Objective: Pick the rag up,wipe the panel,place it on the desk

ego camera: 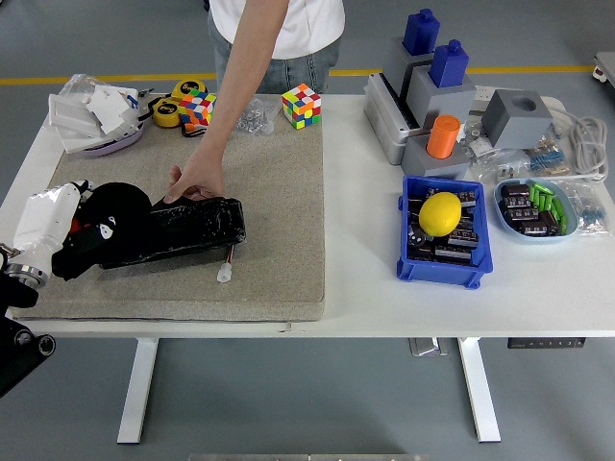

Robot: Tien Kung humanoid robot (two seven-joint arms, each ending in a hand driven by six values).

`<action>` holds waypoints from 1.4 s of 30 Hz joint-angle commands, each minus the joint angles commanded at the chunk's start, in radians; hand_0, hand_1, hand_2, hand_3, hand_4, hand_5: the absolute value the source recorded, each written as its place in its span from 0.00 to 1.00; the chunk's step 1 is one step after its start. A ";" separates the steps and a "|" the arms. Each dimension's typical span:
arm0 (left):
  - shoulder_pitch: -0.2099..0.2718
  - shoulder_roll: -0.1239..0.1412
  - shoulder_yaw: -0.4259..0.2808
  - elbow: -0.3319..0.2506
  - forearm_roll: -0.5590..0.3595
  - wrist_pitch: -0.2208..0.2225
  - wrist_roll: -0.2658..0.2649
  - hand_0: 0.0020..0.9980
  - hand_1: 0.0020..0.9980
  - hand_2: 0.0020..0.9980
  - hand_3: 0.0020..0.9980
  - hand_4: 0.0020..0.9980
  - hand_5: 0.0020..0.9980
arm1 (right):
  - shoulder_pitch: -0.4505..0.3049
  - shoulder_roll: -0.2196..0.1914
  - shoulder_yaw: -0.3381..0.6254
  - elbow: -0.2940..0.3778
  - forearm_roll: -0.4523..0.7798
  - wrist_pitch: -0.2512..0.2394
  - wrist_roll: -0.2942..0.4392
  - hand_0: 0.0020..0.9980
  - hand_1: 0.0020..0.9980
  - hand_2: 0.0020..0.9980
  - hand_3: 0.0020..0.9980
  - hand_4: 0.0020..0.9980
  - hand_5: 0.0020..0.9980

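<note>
Left robot hand (91, 226), fingers closed on the black rag (115, 216), presses it on the panel (187, 229) extending to its right, steadied by a person's hand (195, 181). Wiping appears underway; placing the rag on the surface (356, 279) remains.

white table (365, 298) | on it: beige mat (279, 240), blue bin (415, 269), grey blocks (423, 115)

Robot left arm (19, 288): black, silver wrist ring, white-shelled hand (53, 219) with red detail. Person (279, 34): white T-shirt, blue jeans, bare forearm.
</note>
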 joint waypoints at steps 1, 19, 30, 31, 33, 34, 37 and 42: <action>0.005 0.001 -0.010 0.001 0.000 0.000 0.000 0.19 0.07 0.26 0.57 0.53 0.17 | 0.000 0.000 0.001 0.000 0.000 -0.001 0.000 0.74 0.65 0.69 0.59 0.96 0.58; 0.019 0.011 -0.134 0.097 -0.032 0.000 -0.039 0.19 0.07 0.25 0.57 0.52 0.17 | 0.001 0.009 0.010 0.005 -0.005 -0.005 -0.002 0.74 0.65 0.69 0.59 0.96 0.58; 0.019 -0.001 -0.146 0.173 -0.094 0.000 -0.082 0.19 0.07 0.25 0.57 0.52 0.17 | -0.006 0.012 0.017 0.006 -0.006 -0.005 -0.005 0.74 0.65 0.69 0.59 0.96 0.58; 0.018 -0.002 -0.145 0.175 -0.097 0.000 -0.083 0.20 0.10 0.26 0.57 0.53 0.17 | -0.006 0.012 0.017 0.006 -0.006 -0.005 -0.005 0.75 0.65 0.69 0.59 0.96 0.58; 0.018 -0.005 -0.143 0.182 -0.105 0.000 -0.089 0.20 0.10 0.26 0.57 0.53 0.17 | -0.005 0.012 0.016 0.007 -0.008 -0.006 -0.005 0.75 0.65 0.69 0.59 0.96 0.58; 0.017 -0.005 -0.140 0.189 -0.111 0.000 -0.092 0.20 0.10 0.26 0.57 0.53 0.17 | -0.005 0.013 0.015 0.009 -0.007 -0.007 -0.005 0.75 0.65 0.69 0.59 0.96 0.58; 0.019 -0.008 -0.136 0.200 -0.126 0.000 -0.098 0.23 0.25 0.40 0.58 0.53 0.16 | -0.006 0.013 0.015 0.011 -0.009 -0.008 -0.005 0.74 0.65 0.69 0.59 0.96 0.58; 0.018 -0.012 -0.114 0.223 -0.150 0.000 -0.106 0.23 0.25 0.40 0.58 0.53 0.16 | -0.007 0.013 0.013 0.011 -0.009 -0.008 -0.005 0.74 0.65 0.69 0.59 0.96 0.58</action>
